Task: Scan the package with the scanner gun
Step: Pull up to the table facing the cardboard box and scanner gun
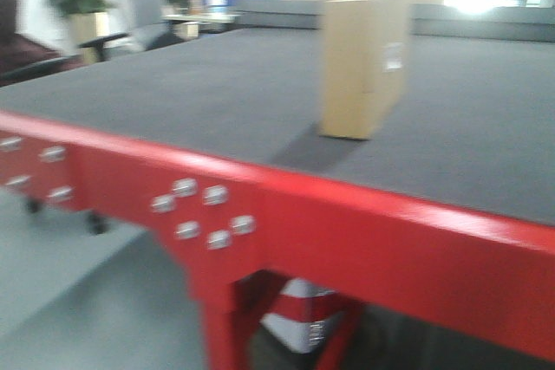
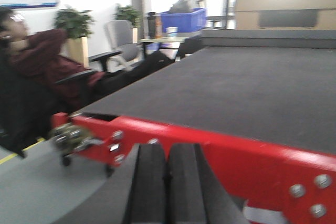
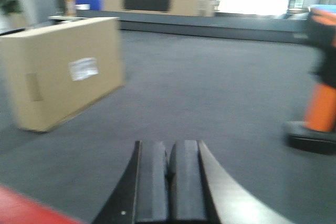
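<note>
Box [image 1: 364, 62] stands on edge on the grey table [image 1: 217, 101], towards the near right part of the top, set back from the red rim. Scanner [image 3: 321, 98] is on the same table, well apart from the box to its right, and only partly in the right wrist view.

Right gripper [image 3: 170, 174]: pads pressed together, holding nothing, hanging low over the mat between box and scanner. Left gripper [image 2: 167, 182]: pads also together, empty, off the near left edge of the table.

Step in hand, as I read it: the right arm fetches the scanner. To do it well:
- spread the fingers wide before closing in;
- swing right and take the orange handle, not the black base;
- grip square so the head does not twist;
- keep clear of the box on the way.

Orientation: the box's long axis runs near to far, with a narrow end towards the front view. Its broad face carrying the white label [image 3: 83, 68] looks right, towards the scanner side. The scanner stands upright on its base with the handle roughly vertical. Its head is cut off by the frame, so I cannot tell which way it points.
</note>
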Controlling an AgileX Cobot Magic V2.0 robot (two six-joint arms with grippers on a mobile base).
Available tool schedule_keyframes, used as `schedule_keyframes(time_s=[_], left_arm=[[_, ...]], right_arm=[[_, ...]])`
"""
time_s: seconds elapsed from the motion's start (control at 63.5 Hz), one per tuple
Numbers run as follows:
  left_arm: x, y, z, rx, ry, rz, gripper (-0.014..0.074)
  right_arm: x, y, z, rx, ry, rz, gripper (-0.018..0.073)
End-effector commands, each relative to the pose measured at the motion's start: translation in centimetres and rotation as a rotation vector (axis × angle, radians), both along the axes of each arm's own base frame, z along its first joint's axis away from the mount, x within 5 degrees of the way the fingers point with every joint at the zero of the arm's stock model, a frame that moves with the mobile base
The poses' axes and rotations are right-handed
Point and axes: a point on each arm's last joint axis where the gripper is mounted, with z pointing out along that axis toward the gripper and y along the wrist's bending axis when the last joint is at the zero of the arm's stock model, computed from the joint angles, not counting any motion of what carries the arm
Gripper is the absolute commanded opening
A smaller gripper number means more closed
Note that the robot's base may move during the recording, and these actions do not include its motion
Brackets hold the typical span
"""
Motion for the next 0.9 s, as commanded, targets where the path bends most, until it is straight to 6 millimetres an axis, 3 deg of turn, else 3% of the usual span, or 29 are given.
schedule_keyframes(time_s=[0.0, 0.882], left_arm=[[-0.05, -0.18, 0.29, -0.011, -0.024, -0.032, -0.0111], [-0.05, -0.19, 0.29, -0.011, -0.024, -0.033, -0.0111]], right_arm=[[-0.03, -0.05, 0.17, -0.012, -0.017, -0.008, -0.0154], [0.01, 0.32, 0.17, -0.011, -0.017, 0.058, -0.0154]])
